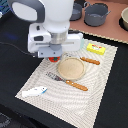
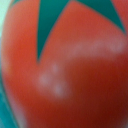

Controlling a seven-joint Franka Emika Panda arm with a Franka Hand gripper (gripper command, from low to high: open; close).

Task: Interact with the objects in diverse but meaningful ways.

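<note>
The wrist camera is filled by a blurred red tomato (image 2: 70,75) with green leaves, so the toy sits directly beneath the gripper (image 1: 54,56), very close or touching; whether the fingers are spread or pinching it cannot be told. In the exterior view only a sliver of red shows under the arm's white head, on the striped mat (image 1: 45,105) at about ten o'clock from the tan plate (image 1: 71,68). The tomato is round with no long axis, so a straight descent suits; the white fish (image 1: 34,91) lies nearer at seven o'clock, the yellow box (image 1: 95,48) farther at two o'clock.
</note>
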